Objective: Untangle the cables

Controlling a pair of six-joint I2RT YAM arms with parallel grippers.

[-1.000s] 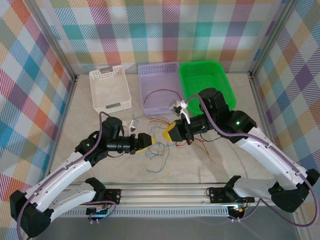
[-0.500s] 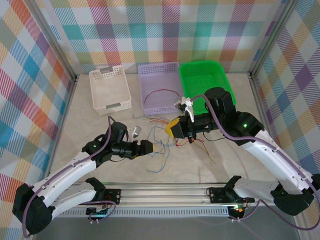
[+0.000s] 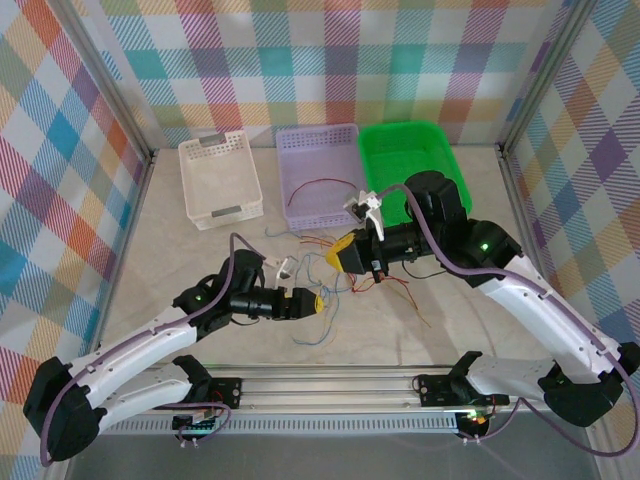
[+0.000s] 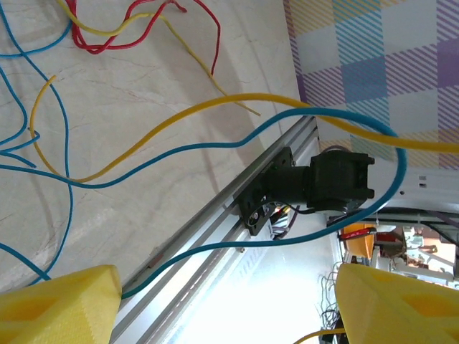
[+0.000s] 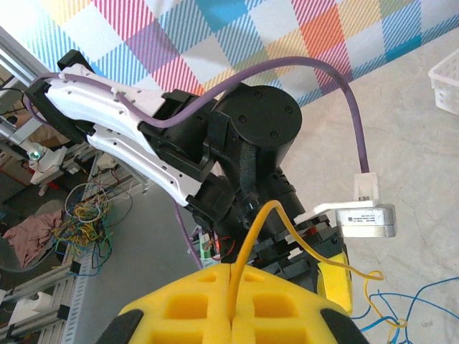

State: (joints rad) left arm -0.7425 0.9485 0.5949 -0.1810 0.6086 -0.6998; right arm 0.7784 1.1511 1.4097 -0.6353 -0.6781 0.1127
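Right claw (image 5: 231, 301) pinching yellow cable (image 5: 247, 239) in wrist view, unclear overhead, left claw (image 4: 229, 308) agape

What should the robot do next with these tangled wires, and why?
Probably close the left gripper on the blue wire that crosses the gap between its open fingers, then ease it away. The right gripper is shut on a yellow wire, so pulling the two apart might loosen the tangle.

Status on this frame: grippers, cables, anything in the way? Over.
Left gripper open beside the tangle. Right gripper shut on yellow cable. Other cables tangled on table; red cable in purple basket. Grippers close together.
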